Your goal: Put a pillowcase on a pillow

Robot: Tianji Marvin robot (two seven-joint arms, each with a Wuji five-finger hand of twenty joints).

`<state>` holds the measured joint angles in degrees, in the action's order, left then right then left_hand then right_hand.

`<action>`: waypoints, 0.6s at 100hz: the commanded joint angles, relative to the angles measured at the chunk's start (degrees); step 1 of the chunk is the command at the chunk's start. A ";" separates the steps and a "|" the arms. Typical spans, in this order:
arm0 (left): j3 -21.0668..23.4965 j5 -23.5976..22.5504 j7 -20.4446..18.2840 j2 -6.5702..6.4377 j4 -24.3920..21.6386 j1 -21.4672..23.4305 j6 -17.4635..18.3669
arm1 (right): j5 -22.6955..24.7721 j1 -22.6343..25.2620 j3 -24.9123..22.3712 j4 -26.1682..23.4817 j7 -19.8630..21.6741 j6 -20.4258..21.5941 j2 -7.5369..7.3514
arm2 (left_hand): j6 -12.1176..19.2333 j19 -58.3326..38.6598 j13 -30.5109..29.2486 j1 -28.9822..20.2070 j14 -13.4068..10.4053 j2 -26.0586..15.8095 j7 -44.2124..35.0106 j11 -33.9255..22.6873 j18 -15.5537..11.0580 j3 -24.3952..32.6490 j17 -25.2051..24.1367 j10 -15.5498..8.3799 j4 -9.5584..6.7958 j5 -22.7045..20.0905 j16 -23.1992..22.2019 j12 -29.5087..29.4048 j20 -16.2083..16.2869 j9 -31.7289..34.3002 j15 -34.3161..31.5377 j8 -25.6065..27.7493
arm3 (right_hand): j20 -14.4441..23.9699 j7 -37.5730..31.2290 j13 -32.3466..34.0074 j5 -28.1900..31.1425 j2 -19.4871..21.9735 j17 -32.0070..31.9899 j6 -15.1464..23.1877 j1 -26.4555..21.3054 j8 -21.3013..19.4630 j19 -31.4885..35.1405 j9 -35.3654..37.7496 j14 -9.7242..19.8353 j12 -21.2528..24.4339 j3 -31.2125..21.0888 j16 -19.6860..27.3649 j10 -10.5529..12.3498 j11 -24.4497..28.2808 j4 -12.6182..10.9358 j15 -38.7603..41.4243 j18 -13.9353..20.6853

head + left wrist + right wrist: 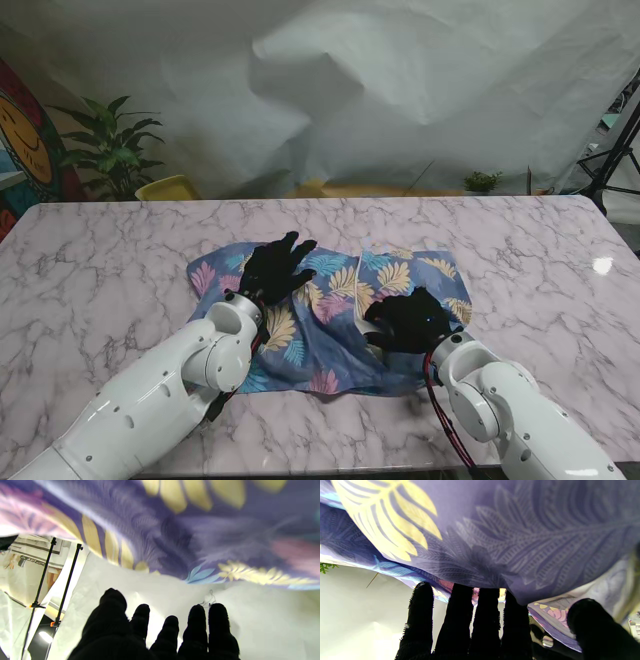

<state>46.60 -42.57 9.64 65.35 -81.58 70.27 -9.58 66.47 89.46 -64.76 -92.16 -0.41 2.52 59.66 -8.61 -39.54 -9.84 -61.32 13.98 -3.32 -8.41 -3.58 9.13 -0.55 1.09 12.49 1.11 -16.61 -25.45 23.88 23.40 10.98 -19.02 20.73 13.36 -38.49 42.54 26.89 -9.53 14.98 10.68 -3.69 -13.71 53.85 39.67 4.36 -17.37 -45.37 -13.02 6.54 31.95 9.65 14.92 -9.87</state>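
Currently the left hand, black-gloved, is raised with fingers splayed, holding nothing, above the blue leaf-print fabric pillowcase. The right hand, also black-gloved, sits on the right part of the cloth near its nearer edge; its wrist view shows fingers extended under a fold of fabric, thumb apart, but whether it grips the fabric I cannot tell. The pillowcase lies rumpled mid-table on the white marble-pattern table. Pillow not distinguishable from the cloth. White wrinkled backdrop sheet hangs behind.
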 commanded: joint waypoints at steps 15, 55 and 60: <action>-4.29 -1.28 0.51 0.77 6.12 -7.47 15.08 | -0.48 -0.20 0.64 1.40 -0.14 -0.15 -0.28 | 7.42 7.50 5.56 -11.94 -1.79 5.59 -1.32 1.24 -1.79 2.91 -4.12 -2.07 -0.08 0.54 1.85 -0.85 -2.34 -3.65 4.66 -1.59 | 0.70 -2.02 2.60 2.16 -0.59 -0.14 3.21 -0.25 -1.50 0.58 1.35 1.51 -0.48 -2.09 -1.41 1.30 -0.34 -1.46 0.48 0.73; -10.27 8.82 -10.80 0.32 12.53 -14.14 33.84 | -1.17 -0.83 0.58 3.29 -0.53 -1.66 -0.19 | 12.12 2.74 1.26 -1.08 -5.88 19.74 -6.79 0.60 -4.01 37.07 -0.26 -4.55 2.93 1.21 -2.78 2.80 2.59 -4.91 -1.74 -8.81 | 0.83 -2.27 3.14 2.49 -0.29 0.09 3.34 -1.24 -1.72 0.78 1.76 1.73 -0.62 -3.35 -1.70 1.39 -0.08 -1.61 0.64 0.81; -9.72 9.86 -14.06 -0.53 10.98 -13.82 33.34 | -1.07 -0.93 0.50 3.40 -0.15 -2.04 -0.23 | 12.93 4.24 2.97 -0.13 -5.53 18.54 -8.56 1.45 -3.67 37.13 -1.26 -4.43 3.18 -0.42 -2.34 1.46 2.05 -4.86 -0.85 -8.23 | 0.82 -2.23 3.03 2.40 -0.43 0.03 3.20 -1.39 -1.72 0.75 1.66 1.76 -0.62 -3.48 -1.70 1.29 -0.12 -1.61 0.59 0.78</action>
<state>36.59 -33.40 -2.52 66.12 -68.62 56.11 24.35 65.06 88.29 -64.07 -89.65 -1.17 1.30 59.54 1.54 -36.48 -9.20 -62.39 9.75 15.27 -14.87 -3.54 6.69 34.12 1.26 8.86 2.43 -15.12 -27.64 26.05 24.87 8.68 -20.12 11.47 13.57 -38.49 43.23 26.88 -9.54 15.10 12.82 -3.69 -13.90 53.87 40.37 6.51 -17.44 -46.77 -13.58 8.13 31.94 9.65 14.85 -9.86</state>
